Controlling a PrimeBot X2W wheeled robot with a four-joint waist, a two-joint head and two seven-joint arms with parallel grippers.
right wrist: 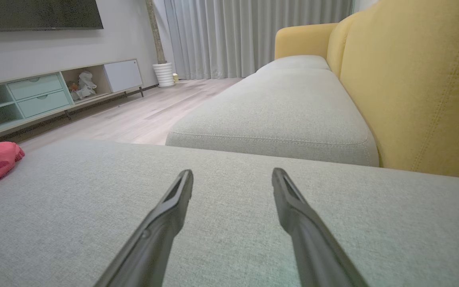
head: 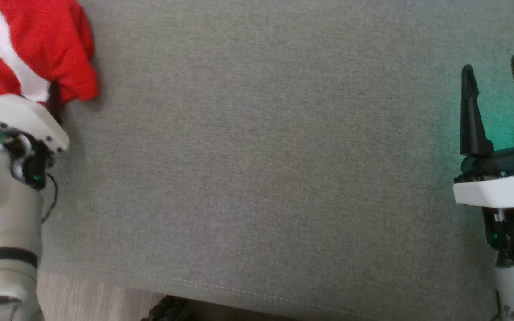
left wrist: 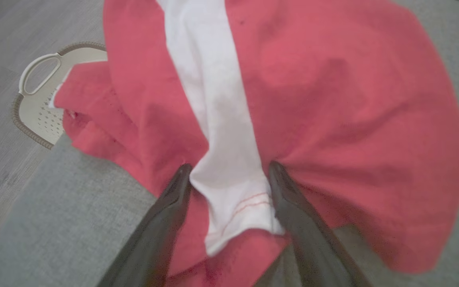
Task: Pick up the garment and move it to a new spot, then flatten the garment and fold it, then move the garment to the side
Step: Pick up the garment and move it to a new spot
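Grey woven-fabric sofa seat across the head view, with pale wooden floor below its near edge. At the far left corner of the seat, crumpled red cloth garment with a broad white stripe, one part reaching past the left edge over a beige perforated plastic basket with a handle on the floor. Down at the garment, left gripper, two dark fingers spread wide, one on each side of the white stripe, tips against the cloth, nothing clenched. Near the right edge of the seat, right gripper, fingers released and wide apart above bare grey fabric, well apart from the garment. Beyond it, yellow upholstered sofa back.
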